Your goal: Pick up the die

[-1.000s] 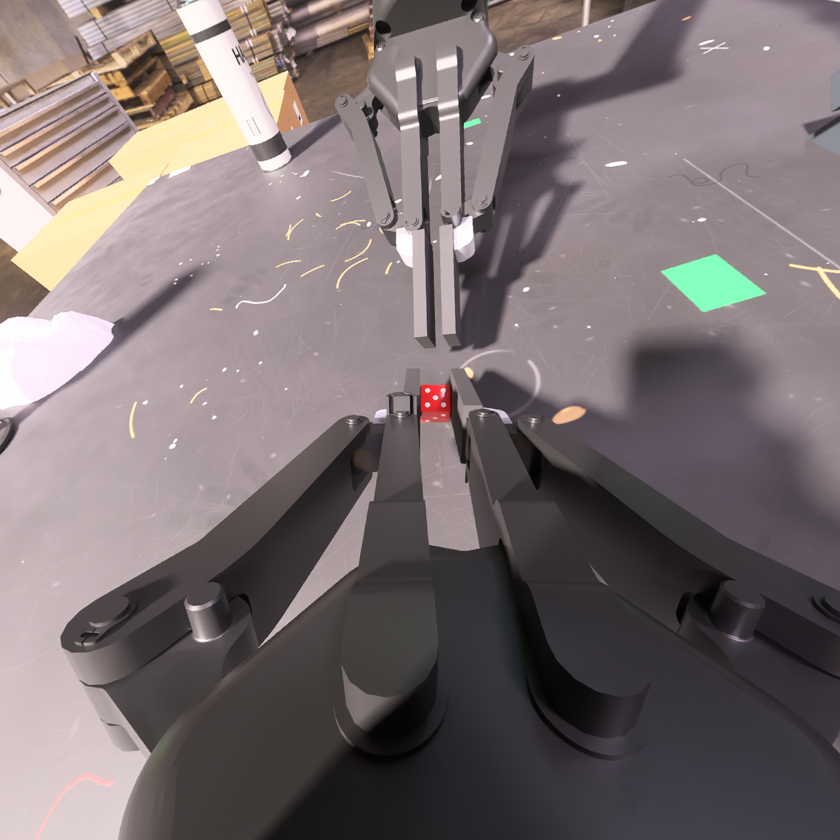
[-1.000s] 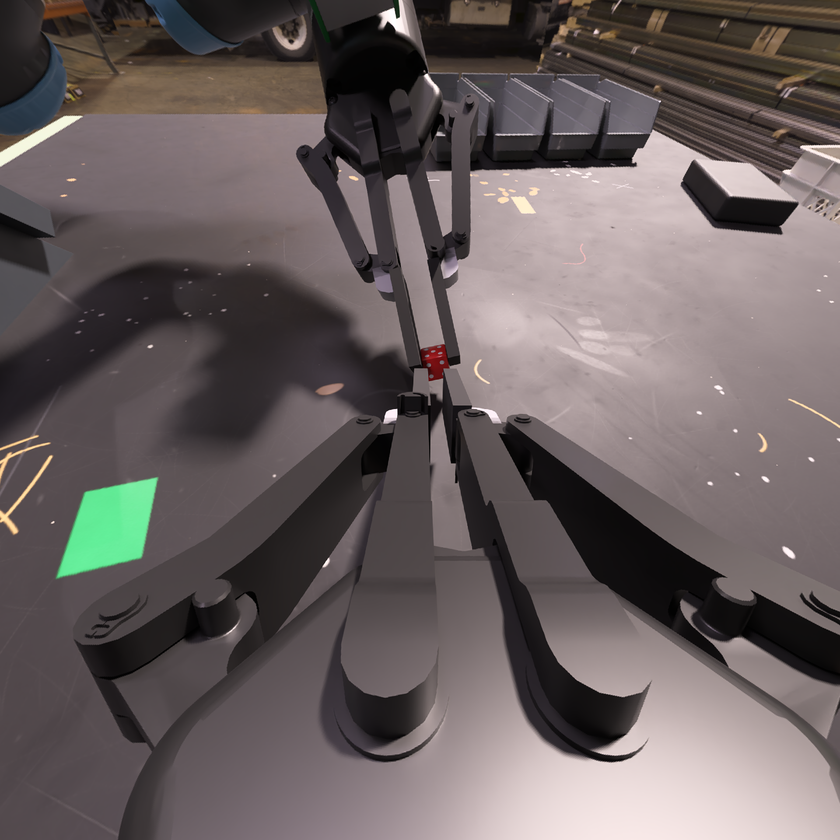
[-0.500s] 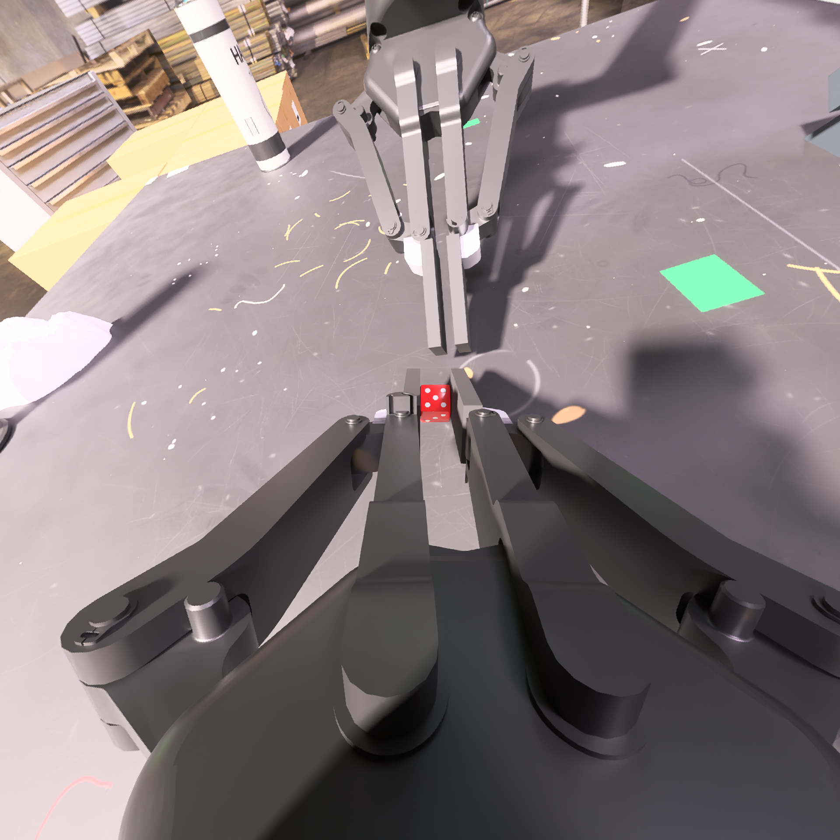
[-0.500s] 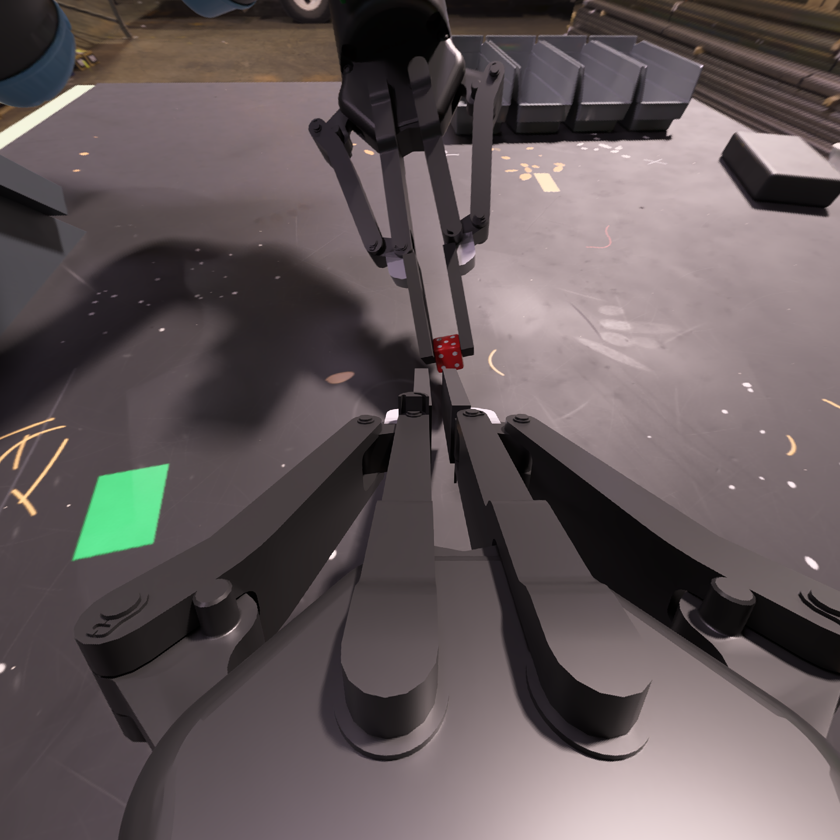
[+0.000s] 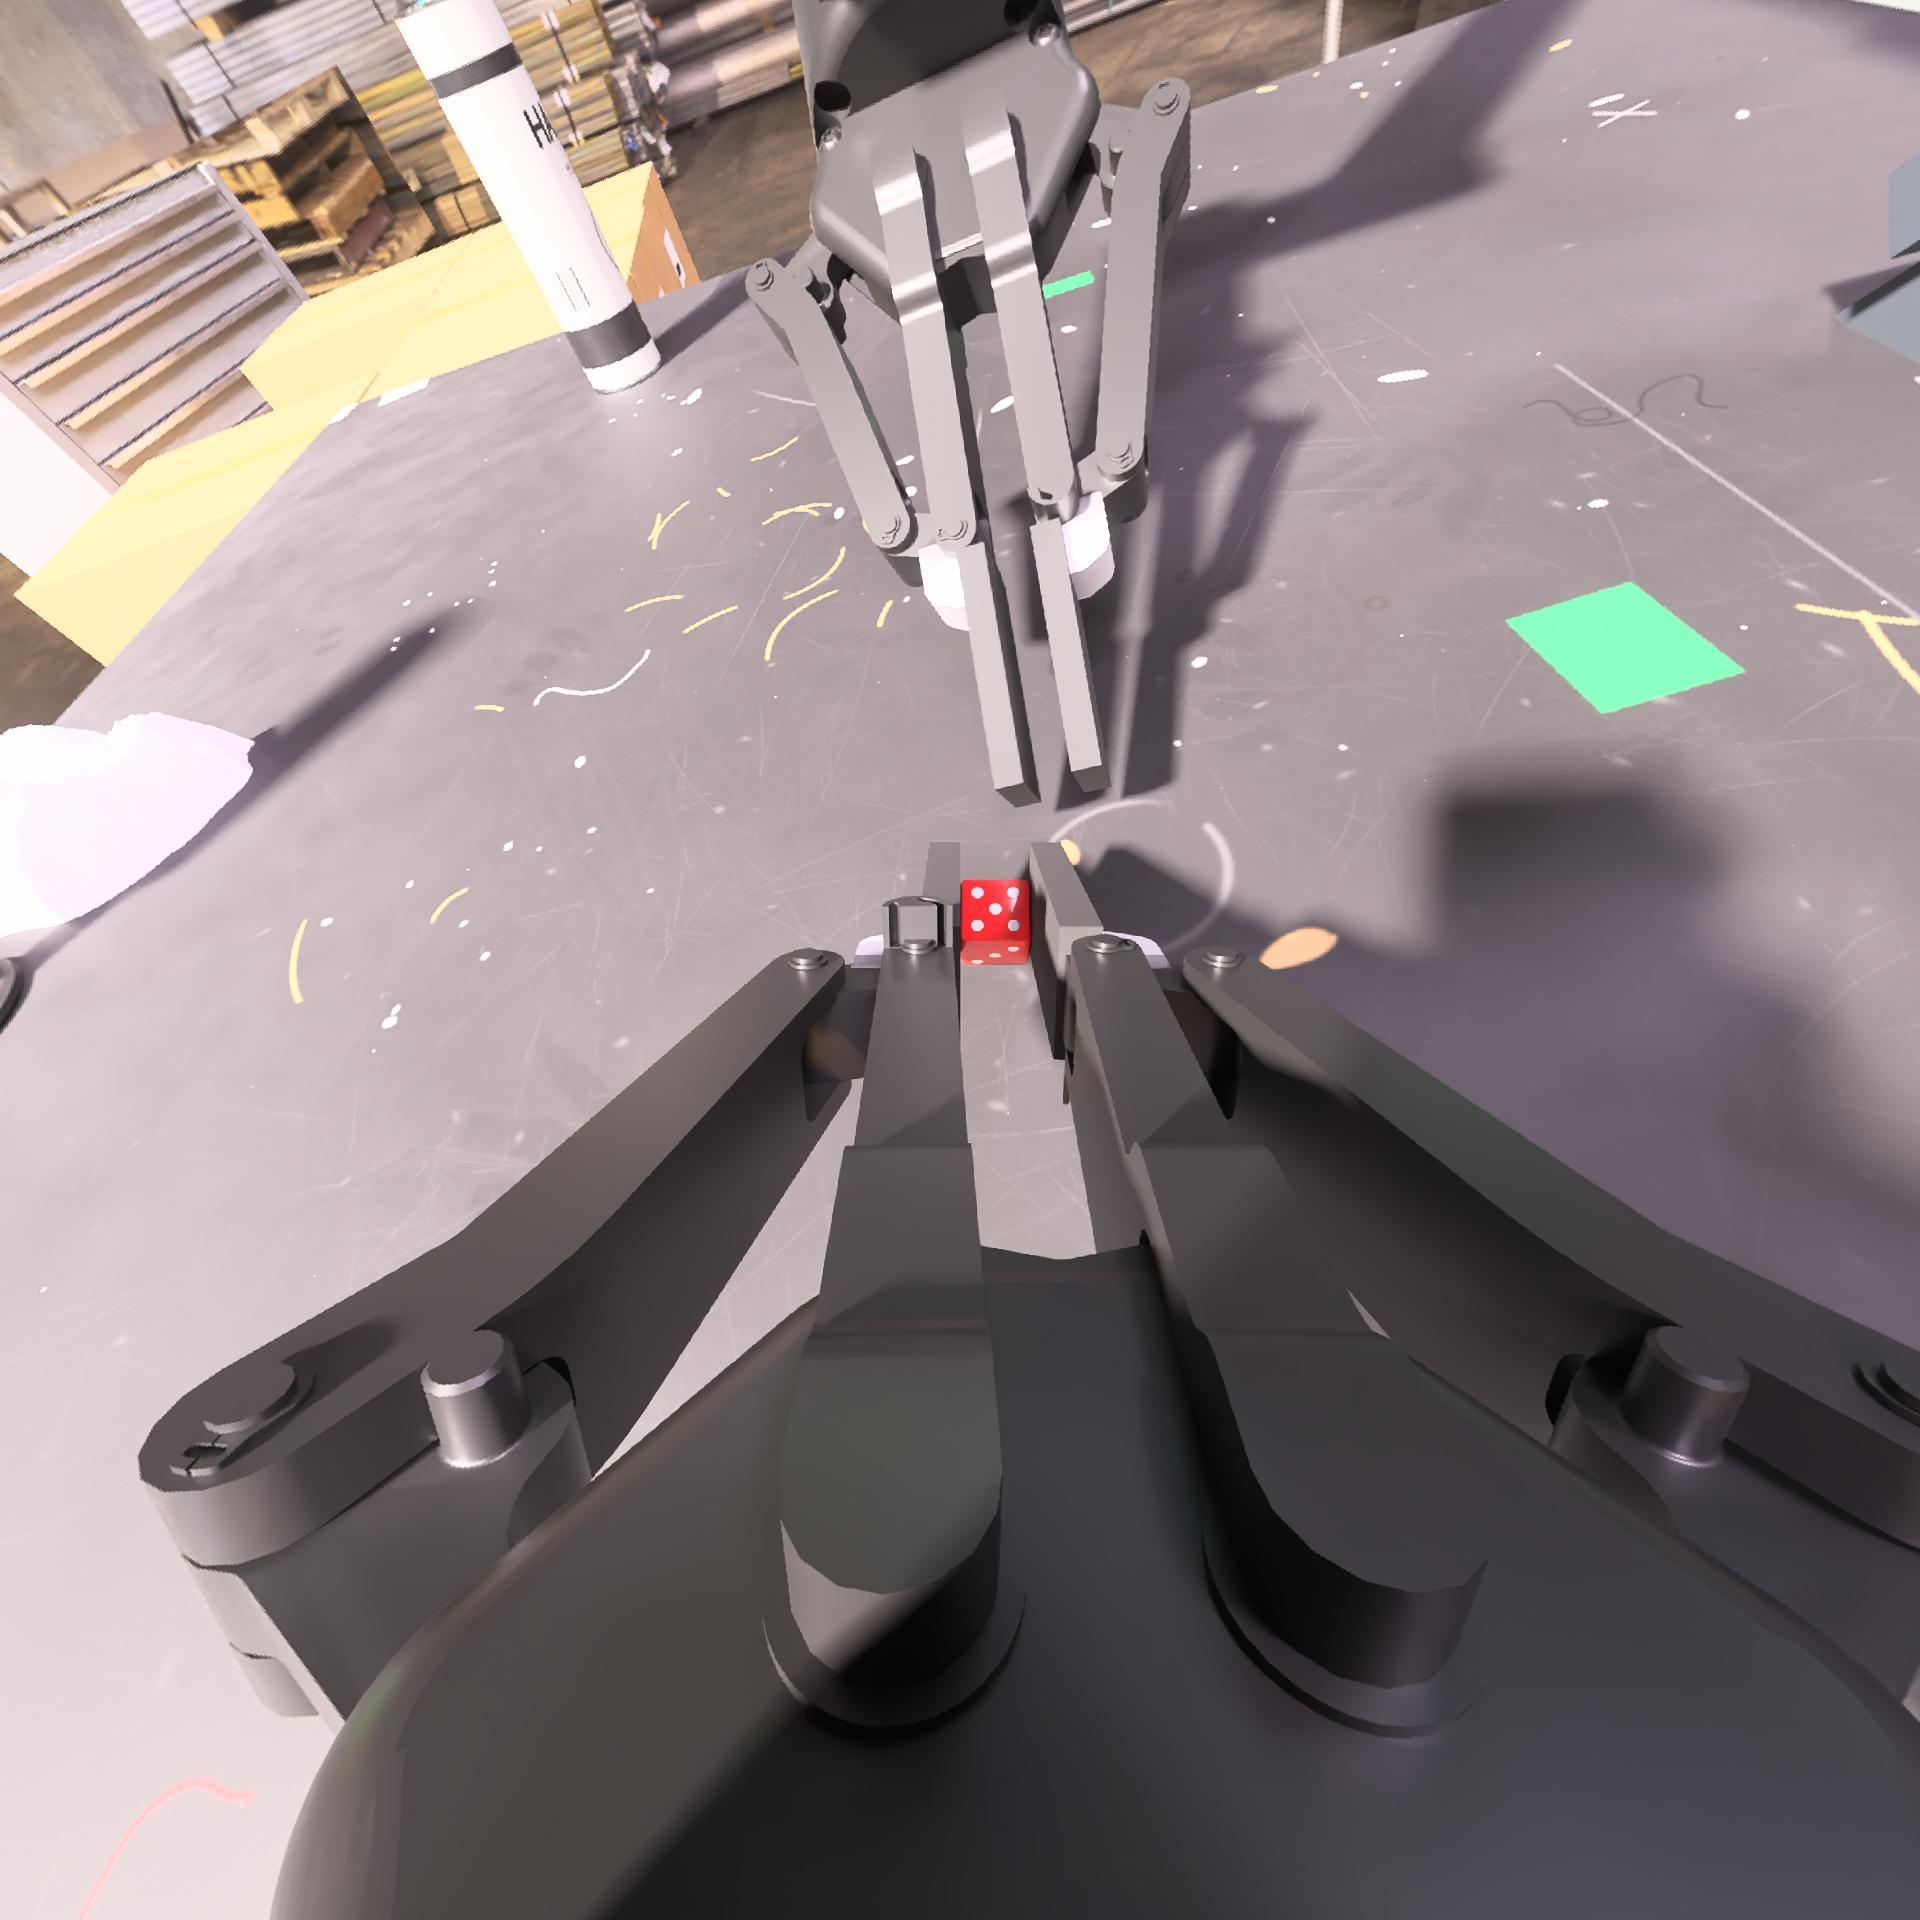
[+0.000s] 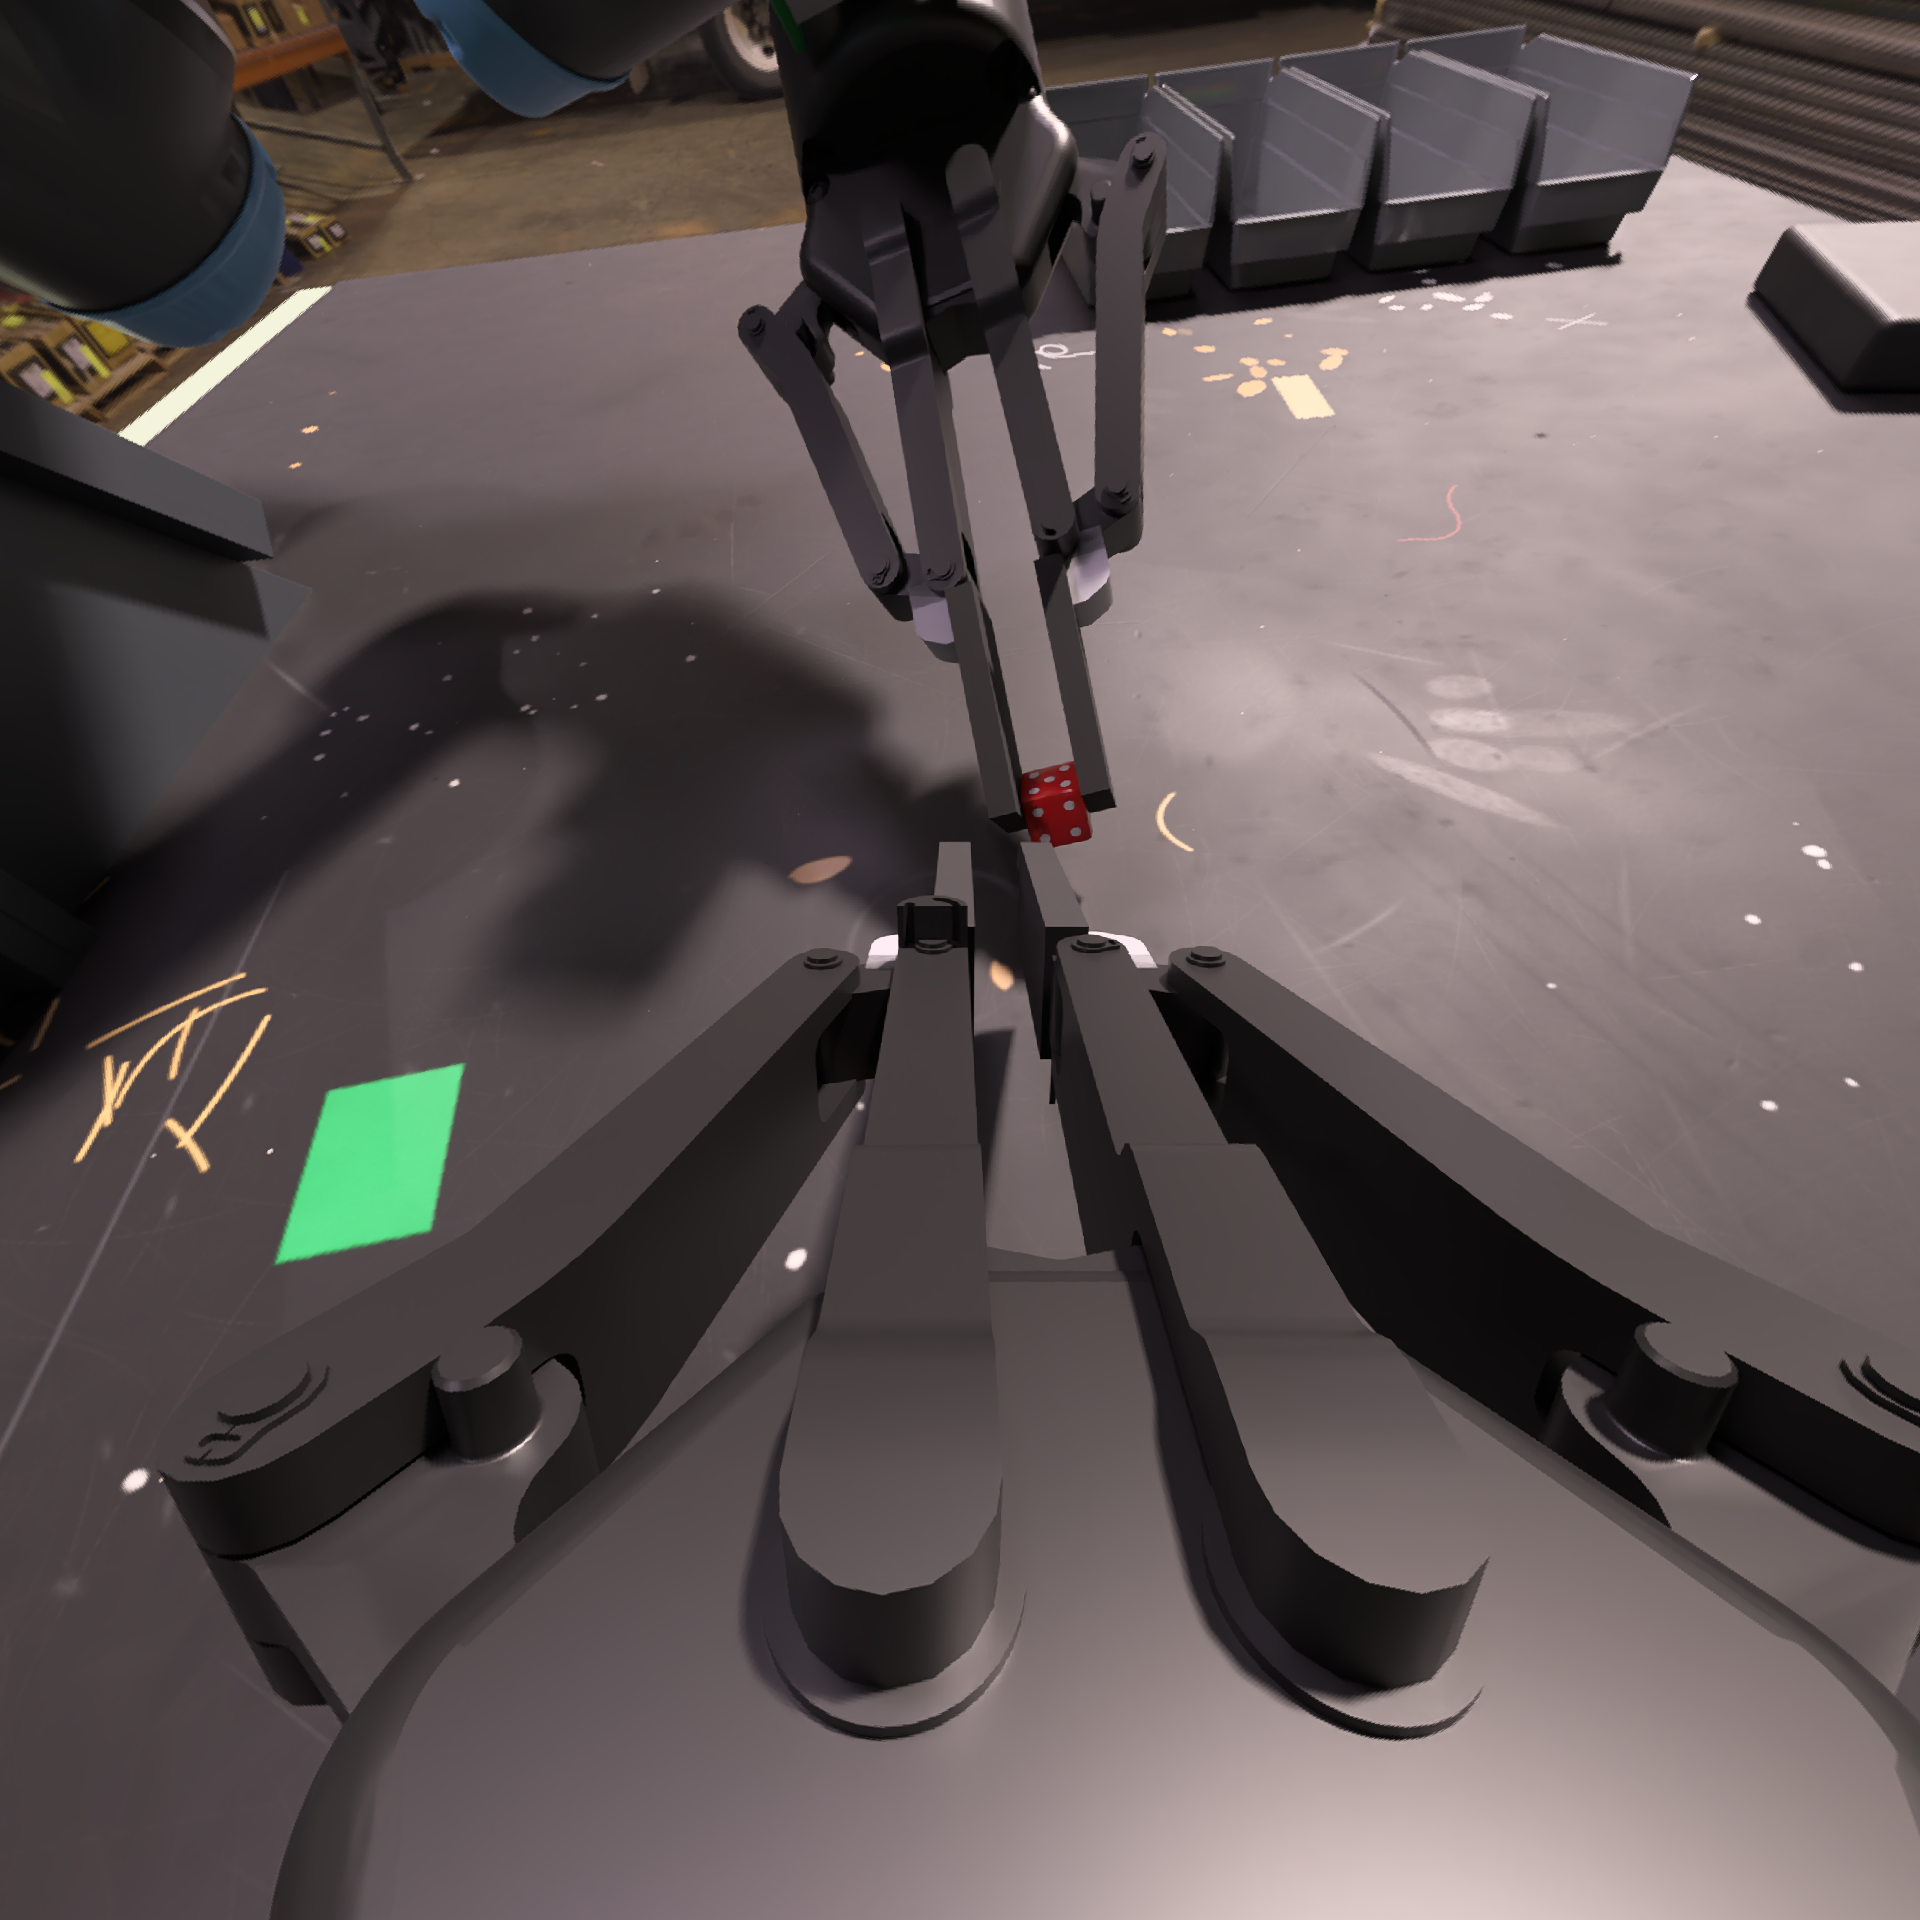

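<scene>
The red die with white dots sits clamped between the fingertips of my left gripper, low over the dark grey table. I cannot tell whether it touches the table. The right wrist view shows the same grip from the far side, with the die between the left gripper's fingertips. My right gripper is slightly open and empty, its tips just short of the die. In the left wrist view the right gripper hangs tip down just beyond the die.
A white post and yellow boards stand at the far left. A white crumpled object lies at the left edge. Green patches mark the table. Grey bins and a dark block stand beyond.
The right gripper has come down slightly, shifted a little sideways and tilted, ending close beyond the die. The left gripper and the die have stayed still.
</scene>
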